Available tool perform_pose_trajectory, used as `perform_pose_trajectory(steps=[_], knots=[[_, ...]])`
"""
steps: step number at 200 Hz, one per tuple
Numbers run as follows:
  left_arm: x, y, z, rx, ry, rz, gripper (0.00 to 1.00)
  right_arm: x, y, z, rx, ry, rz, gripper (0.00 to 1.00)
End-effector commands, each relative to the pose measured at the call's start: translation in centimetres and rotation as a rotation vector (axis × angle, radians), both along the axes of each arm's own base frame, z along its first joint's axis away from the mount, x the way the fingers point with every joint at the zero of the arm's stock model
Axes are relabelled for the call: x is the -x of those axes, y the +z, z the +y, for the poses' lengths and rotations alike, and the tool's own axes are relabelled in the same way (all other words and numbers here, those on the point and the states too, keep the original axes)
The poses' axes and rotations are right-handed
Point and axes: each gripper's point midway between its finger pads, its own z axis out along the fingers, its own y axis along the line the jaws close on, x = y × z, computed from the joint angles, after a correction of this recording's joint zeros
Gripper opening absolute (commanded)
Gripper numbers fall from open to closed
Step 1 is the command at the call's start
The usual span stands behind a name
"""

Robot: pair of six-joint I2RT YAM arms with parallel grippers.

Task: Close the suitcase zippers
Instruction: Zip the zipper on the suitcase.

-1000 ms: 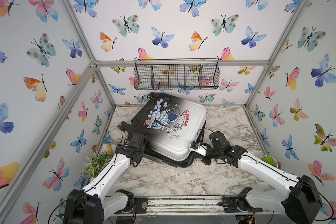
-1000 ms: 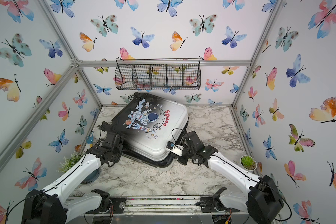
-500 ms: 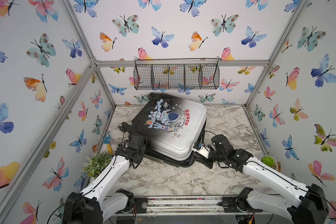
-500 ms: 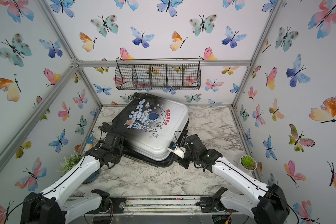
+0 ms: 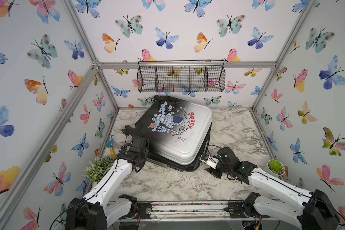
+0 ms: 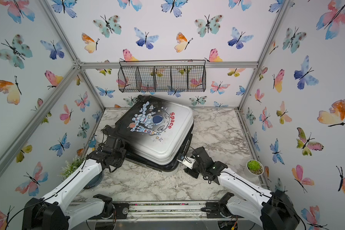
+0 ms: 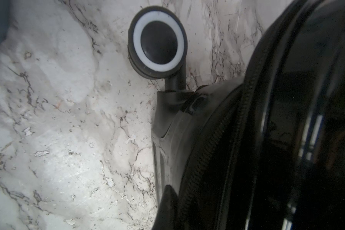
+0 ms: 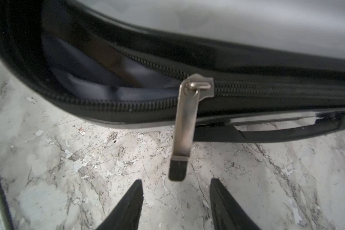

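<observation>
1. Marble-patterned worktop point(image 5: 167, 183) floors a booth lined with butterfly wallpaper point(image 5: 48, 79); a black wire basket point(image 5: 181, 76) hangs on the back wall at 12 o'clock; a potted succulent point(image 5: 275, 166) stands at the worktop's 4 o'clock edge; a leafy green plant point(image 5: 100, 167) stands at 8 o'clock.
2. In both top views the suitcase point(image 5: 187, 143) lies flat, astronaut print upward, between the worktop's centre and 12 o'clock; it is turned askew, one corner pointing toward 6 o'clock.
3. The left gripper point(image 5: 138, 142) sits against the case's 8 o'clock corner, near a black wheel point(image 7: 157, 41) with a white ring; its jaws are together; only one dark fingertip point(image 7: 167, 201) shows, lying beside the zipper track point(image 7: 217, 139); whether it pinches anything cannot be told.
4. The right gripper point(image 8: 176, 185) sits low over the worktop at the case's 5 o'clock corner; its jaws stand apart and hold nothing; the metal zipper pull point(image 8: 184, 123) hangs free from its slider point(image 8: 199, 85), its black tip just ahead of the gap between the fingers.
5. On one side of the slider the teeth are meshed; on the other the two rows part and grey lining point(image 8: 139, 89) shows in the gap.
</observation>
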Motion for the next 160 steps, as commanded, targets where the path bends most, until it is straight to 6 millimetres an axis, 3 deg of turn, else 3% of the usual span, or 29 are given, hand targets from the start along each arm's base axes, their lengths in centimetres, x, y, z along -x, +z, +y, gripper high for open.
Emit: perform_pose_trajectory(steps=[1,31,81,121,160], knots=[[-3.7,5.0,-0.7,0.046,0.000,-0.205,0.00,-1.9,2.5,1.9,-0.122,0.031,-0.152,0.56],[-3.8,5.1,-0.7,0.043,-0.005,-0.209,0.00,-2.0,3.1,2.5,-0.177,0.045,-0.205,0.57],[-4.3,4.9,-1.4,0.061,-0.036,-0.205,0.00,-2.0,3.1,3.2,-0.195,0.062,-0.220,0.46],[-4.6,5.1,-1.7,0.062,-0.055,-0.205,0.00,-2.0,1.8,2.9,-0.143,0.058,-0.183,0.27],[-4.5,5.0,-1.6,0.056,-0.060,-0.201,0.00,-1.7,3.2,3.1,-0.174,0.061,-0.181,0.05]])
